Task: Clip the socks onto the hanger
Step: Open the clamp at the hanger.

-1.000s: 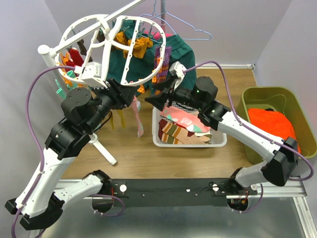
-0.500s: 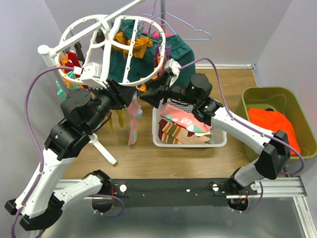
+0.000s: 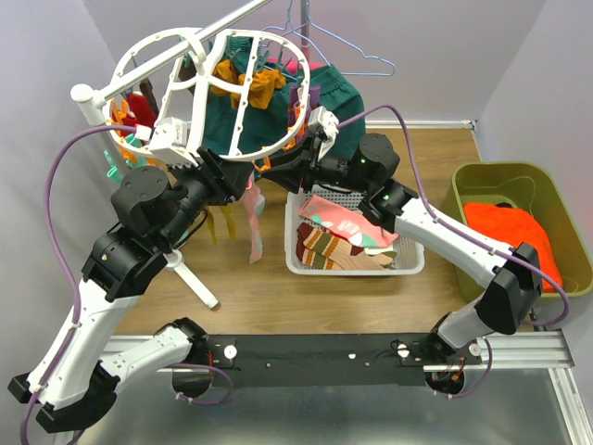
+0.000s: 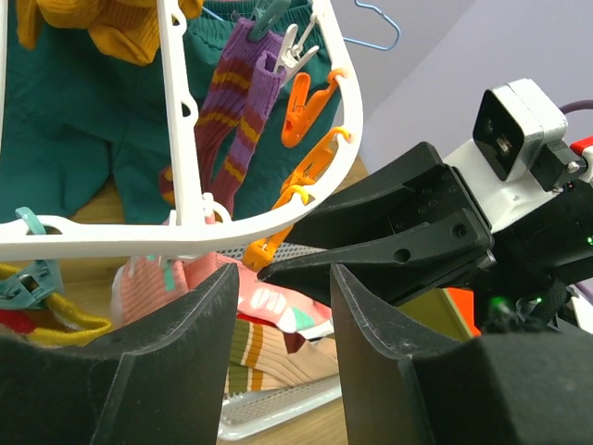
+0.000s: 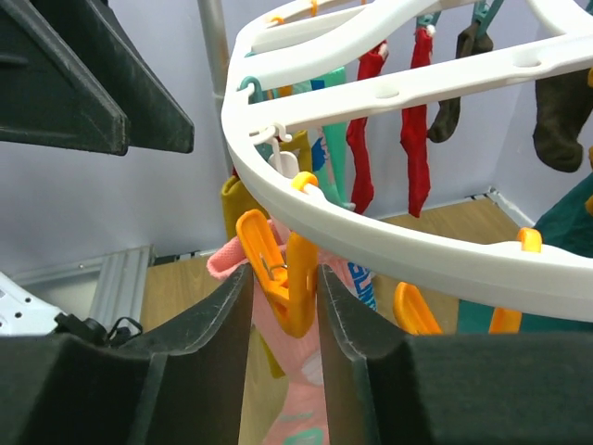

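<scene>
One pink sock (image 3: 253, 227) hangs with its long axis vertical below the near rim of the hanger (image 5: 389, 232), top edge just behind an orange clip (image 5: 269, 255). Soft knit fabric against a rigid white plastic lattice. Right gripper (image 5: 281, 287) pinches that clip from both sides. Left gripper (image 4: 284, 297) stands partly open (nothing spans its gap), just beside the rim.

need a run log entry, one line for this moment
right hand squeezing orange clip on hanger | pink sock behind clip | left hand open
</scene>
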